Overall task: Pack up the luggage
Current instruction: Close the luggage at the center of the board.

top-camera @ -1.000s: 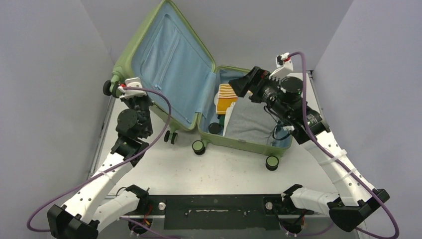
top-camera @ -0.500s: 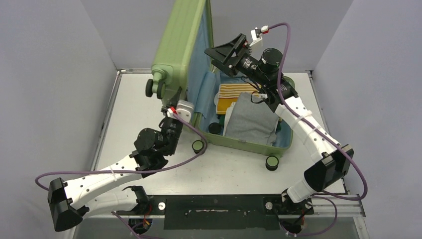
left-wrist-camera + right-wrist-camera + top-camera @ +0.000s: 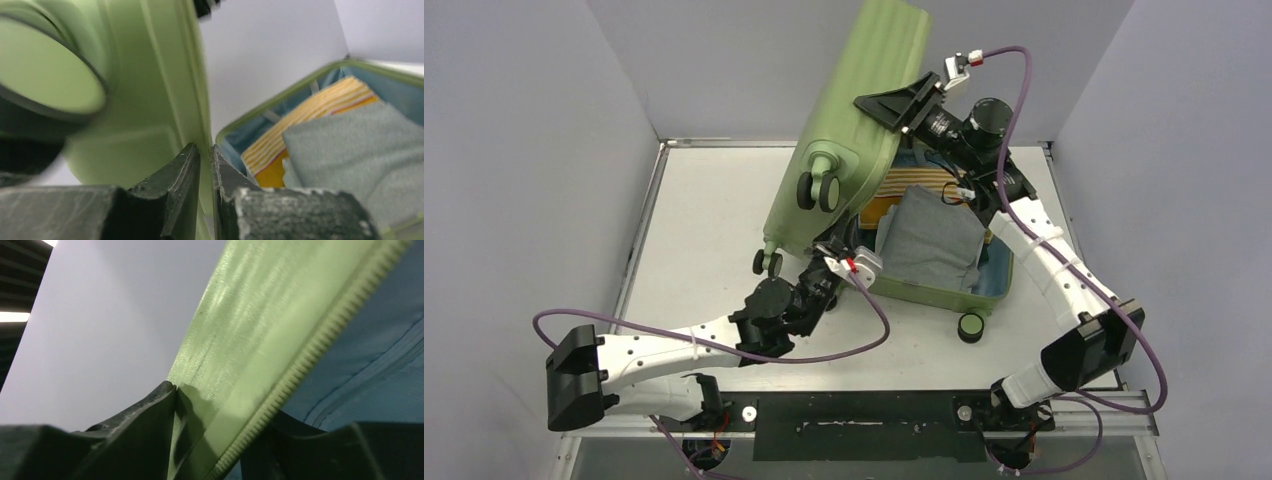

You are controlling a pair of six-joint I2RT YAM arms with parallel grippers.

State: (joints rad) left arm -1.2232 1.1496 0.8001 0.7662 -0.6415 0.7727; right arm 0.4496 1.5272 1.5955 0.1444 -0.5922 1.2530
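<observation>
The luggage (image 3: 854, 120) is a light-green hard-shell suitcase whose lid leans over its base (image 3: 924, 293), partly closed. Folded grey cloth (image 3: 929, 240) and yellow-striped cloth (image 3: 914, 182) lie in the base. My right gripper (image 3: 869, 105) is shut on the lid's upper rim; its wrist view shows the zipper edge (image 3: 300, 365) between the fingers (image 3: 150, 420), by the blue lining (image 3: 380, 355). My left gripper (image 3: 827, 253) sits at the lid's lower corner. Its fingers (image 3: 182, 180) are nearly together on the lid's thin edge (image 3: 202, 125), beside a green wheel hub (image 3: 45, 85).
The table (image 3: 704, 220) is white, walled by grey panels on the left, back and right. The base's black wheel (image 3: 970, 326) rests near the front, and the lid's wheels (image 3: 816, 190) hang in the air. A black rail (image 3: 854, 410) carries both arm bases.
The lid has swung from lying open on the left, through upright, to leaning over the base. The left gripper followed it rightward; the right one moved mostly toward the back. The right gripper went from open to closed on the rim.
</observation>
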